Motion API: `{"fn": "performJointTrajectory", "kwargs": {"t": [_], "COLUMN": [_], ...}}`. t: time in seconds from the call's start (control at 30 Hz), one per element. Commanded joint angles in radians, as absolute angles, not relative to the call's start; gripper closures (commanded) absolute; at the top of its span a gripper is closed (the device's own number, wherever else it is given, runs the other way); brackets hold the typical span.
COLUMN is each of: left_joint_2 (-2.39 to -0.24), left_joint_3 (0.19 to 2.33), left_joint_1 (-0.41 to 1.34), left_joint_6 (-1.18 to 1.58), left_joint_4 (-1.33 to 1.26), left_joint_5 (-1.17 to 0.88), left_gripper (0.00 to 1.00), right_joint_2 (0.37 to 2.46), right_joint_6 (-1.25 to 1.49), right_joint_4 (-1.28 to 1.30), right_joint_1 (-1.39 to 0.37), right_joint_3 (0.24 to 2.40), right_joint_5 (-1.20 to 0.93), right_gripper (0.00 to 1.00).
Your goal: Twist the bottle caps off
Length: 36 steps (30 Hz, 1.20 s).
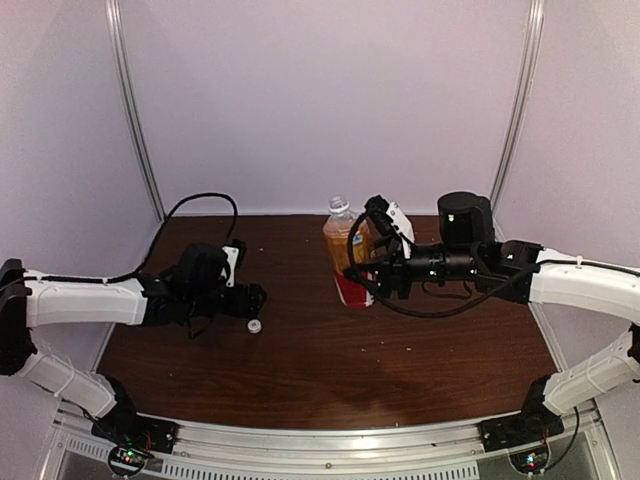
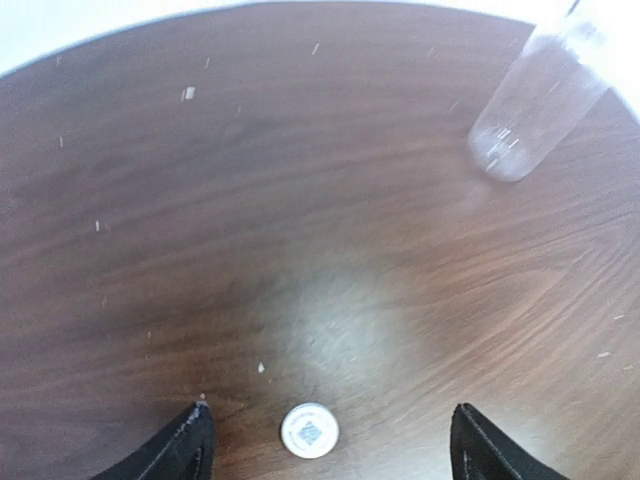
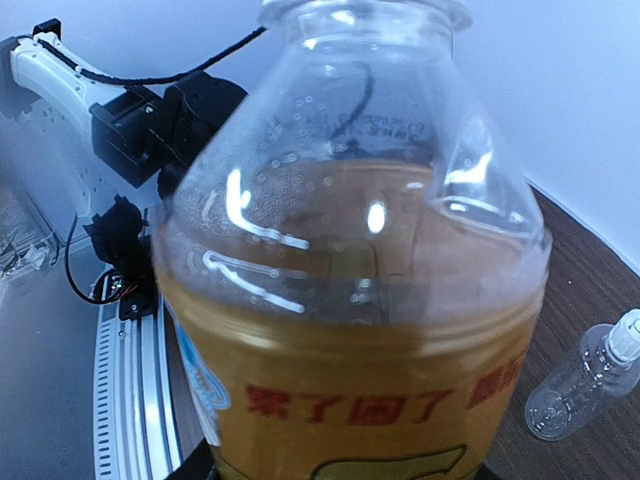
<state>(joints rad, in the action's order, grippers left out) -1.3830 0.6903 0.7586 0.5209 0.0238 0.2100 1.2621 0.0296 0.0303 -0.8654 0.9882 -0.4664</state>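
1. At the bottom edge of the top view a metal rail (image 1: 330,455) carries both arm bases, with the dark wooden table (image 1: 330,370) just above it.
2. The loose cap (image 1: 255,325) (image 2: 310,431), small, round and whitish, lies flat on the table left of centre in the top view. In the left wrist view it sits at bottom centre.
3. The left gripper (image 1: 253,298) (image 2: 330,410) hangs just above that cap. Its jaws stand wide apart. The black fingers (image 2: 185,450) show in the two lower corners of the wrist view, and the cap lies between them, touching neither.
4. The right gripper (image 1: 368,275) reaches in from the right of the top view. It is clamped on the lower body of the amber bottle (image 1: 340,245) (image 3: 350,300).
5. The amber bottle is held tilted in the air above the centre of the table. It fills the right wrist view, showing orange liquid, a clear shoulder and red characters on the label. Its mouth is cut off by the top edge.
6. The clear bottle (image 2: 535,105) (image 3: 580,390) stands on the table, at upper right in the left wrist view and lower right in the right wrist view. Its white cap (image 3: 627,335) is on its neck.
7. Farthest back, a black cable (image 1: 200,197) loops before the pale back wall (image 1: 320,100).
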Motion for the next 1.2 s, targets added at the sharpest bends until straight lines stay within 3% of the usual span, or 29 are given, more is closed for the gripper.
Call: {"fn": "performJointTrajectory", "kwargs": {"t": [0.0, 0.47, 0.73, 1.17], "left_joint_2": [-1.249, -0.993, -1.018, -1.184], "left_joint_3": [0.768, 0.997, 1.056, 1.156], "left_joint_1": [0.752, 0.752, 0.752, 0.757], "left_joint_6": [0.443, 0.233, 0.181, 0.276], "left_joint_4": [0.068, 0.142, 0.135, 0.034], "left_joint_5": [0.137, -0.329, -0.558, -0.727], "left_gripper": [0.16, 0.1, 0.1, 0.16], "right_joint_2": [1.235, 1.298, 1.337, 1.388], "right_joint_6": [0.031, 0.034, 0.054, 0.072], "right_joint_4": [0.017, 0.017, 0.003, -0.04], "right_joint_1": [-0.861, -0.862, -0.866, -0.889], "right_joint_3": [0.982, 1.042, 1.074, 1.098], "right_joint_5": [-0.451, -0.643, -0.745, -0.828], "right_gripper": [0.71, 0.68, 0.68, 0.68]}}
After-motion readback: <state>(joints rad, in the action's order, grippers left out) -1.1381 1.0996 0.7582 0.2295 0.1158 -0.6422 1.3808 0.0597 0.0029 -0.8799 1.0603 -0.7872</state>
